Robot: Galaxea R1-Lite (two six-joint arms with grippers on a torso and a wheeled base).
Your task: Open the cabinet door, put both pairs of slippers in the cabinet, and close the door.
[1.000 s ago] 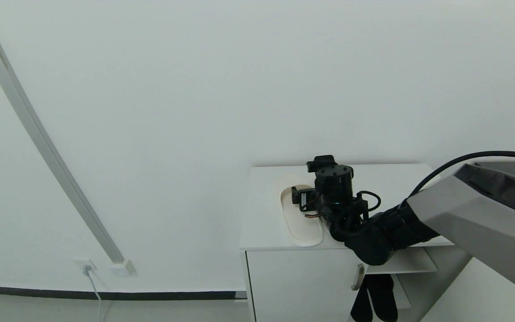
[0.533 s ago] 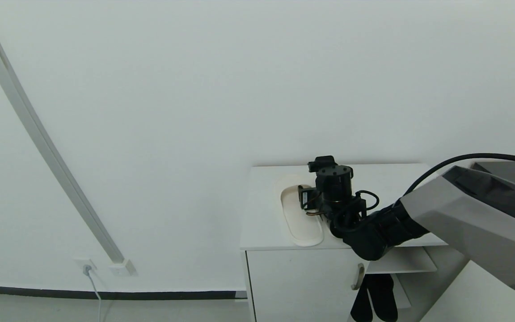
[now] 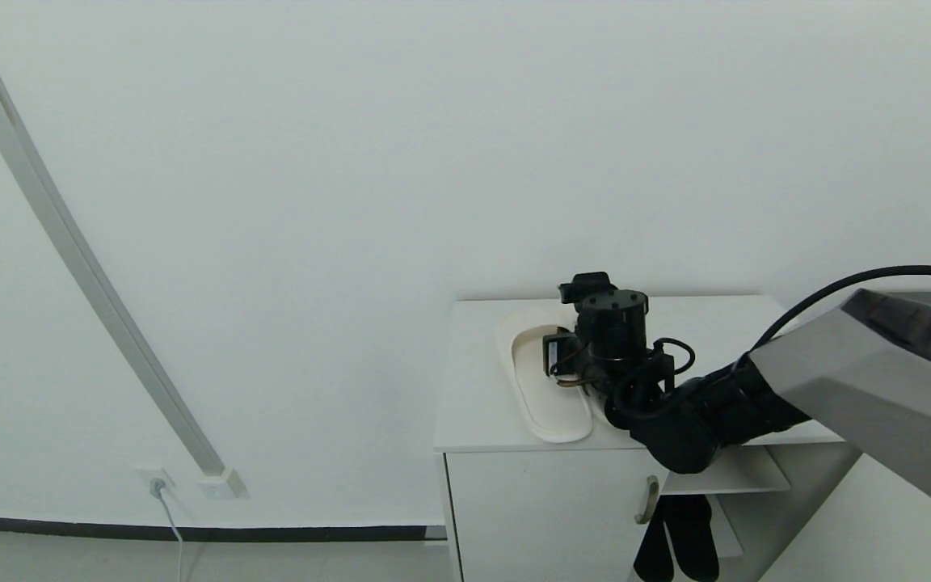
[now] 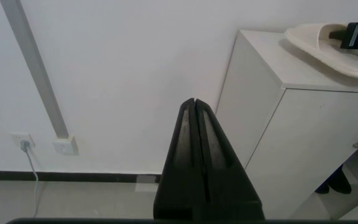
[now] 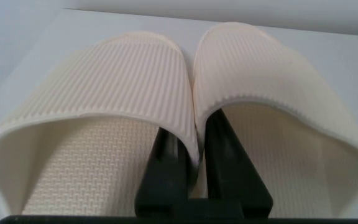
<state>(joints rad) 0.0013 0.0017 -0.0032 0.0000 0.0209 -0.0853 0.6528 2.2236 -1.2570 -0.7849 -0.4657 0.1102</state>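
Right wrist view, unlike the head's, reveals the right gripper (image 5: 191, 134) clamping both cream slippers (image 5: 129, 81) together; left gripper (image 4: 194, 107) closed, empty.

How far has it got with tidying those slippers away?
Done: the cabinet stands open, and a dark pair of slippers is inside under the shelf. In hand: the right gripper pinches the cream slippers together atop the cabinet. Left: shelving them and shutting the cabinet.
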